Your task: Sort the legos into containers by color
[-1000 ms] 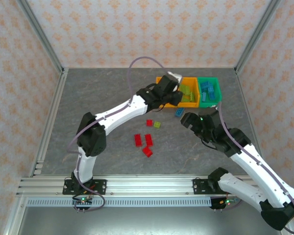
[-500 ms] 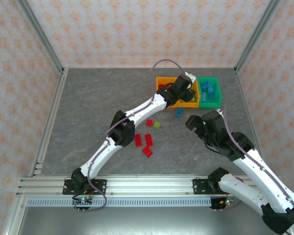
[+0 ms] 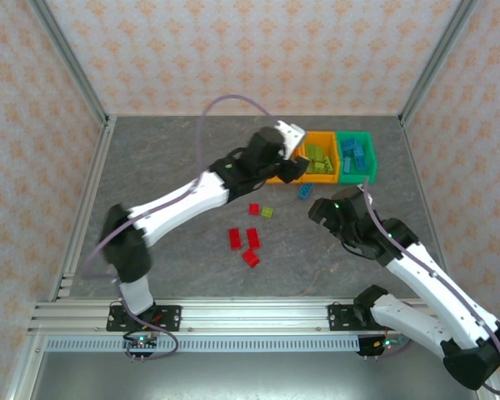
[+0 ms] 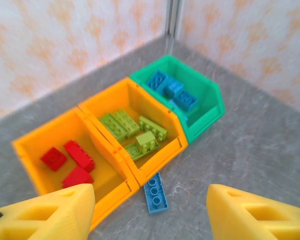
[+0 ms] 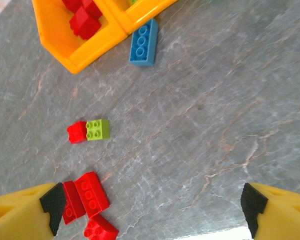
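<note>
**Six strays out on the worktop [image 3: 167, 167], both sets of jaws empty**

Up around 1 o'clock in the overhead view there's a row of three containers with their side walls touching. The left wrist cam reads them best. The left orange bin [image 4: 27, 150] has three red bricks [image 4: 72, 160] in it. The middle orange bin [image 4: 106, 97] holds a handful of lime bricks [image 4: 135, 131]. The green bin [image 4: 210, 107], at the 3 o'clock end of the row, has the blue bricks [image 4: 171, 91].

Now the loose stuff. A loose blue brick [image 4: 155, 192] lies flat, studs down, at 6 o'clock of the seam between the two orange bins. It's right by their front walls, but I can't tell if it actually touches. Off toward 7 o'clock from the bins, a small red brick [image 5: 77, 132] and a small lime brick [image 5: 98, 129] sit side by side, touching. Past those, again toward 7 o'clock, three bigger red bricks [image 5: 92, 192] are bunched close together.

The left gripper [image 4: 150, 192] hovers above the front of the orange bins, yellow fingers spread wide with nothing between them. The right gripper [image 5: 152, 207] hangs over bare worktop at about 3 o'clock of the red-and-lime pair. Its jaws are wide apart too, black pads [image 5: 52, 205] showing, and it's holding nothing.
</note>
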Controlling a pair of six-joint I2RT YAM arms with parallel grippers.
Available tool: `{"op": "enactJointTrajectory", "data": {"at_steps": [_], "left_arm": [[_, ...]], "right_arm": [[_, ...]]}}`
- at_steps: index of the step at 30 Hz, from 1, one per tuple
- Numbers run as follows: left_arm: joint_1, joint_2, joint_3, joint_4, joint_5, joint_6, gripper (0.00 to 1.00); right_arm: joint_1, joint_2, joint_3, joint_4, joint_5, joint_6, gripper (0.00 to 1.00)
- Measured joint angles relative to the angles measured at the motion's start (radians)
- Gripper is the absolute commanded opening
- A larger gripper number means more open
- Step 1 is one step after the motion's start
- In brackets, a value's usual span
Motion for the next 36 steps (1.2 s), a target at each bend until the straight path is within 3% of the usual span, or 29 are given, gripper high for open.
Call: {"op": "enactJointTrajectory", "data": {"at_steps": [5,8,12,16,19,28,36], "left_arm": [[-0.007,-0.358,-0.233,0.018,-0.032,0.080,0.62],[-0.012,-0.506,-0.327,-0.065,-0.047,0.149,0.70],[-0.017,-0.610,-0.370,-0.256,-0.049,0.242,0.83],[-0.019,-0.716,-0.446,-0.338,-0.061,0.329,1.00],[-0.019,-0.810,-0.565,-0.322,-0.111,0.389,1.00],[0.000,-0.801,-0.621,-0.307,-0.139,0.432,1.00],[0.050,-0.803,-0.623,-0.280,-0.100,0.434,1.00]], "right_arm": [[0.024,0.232,0.039,0.083,-0.086,-0.048,0.91],[0.043,0.399,0.096,0.133,-0.136,-0.066,0.90],[0.052,0.603,0.174,0.216,-0.191,-0.077,0.85],[0.051,0.763,0.247,0.256,-0.221,-0.081,0.78],[0.052,0.848,0.289,0.279,-0.236,-0.083,0.75],[0.054,0.990,0.372,0.278,-0.234,-0.097,0.69],[0.069,1.044,0.399,0.246,-0.187,-0.117,0.40]]}}
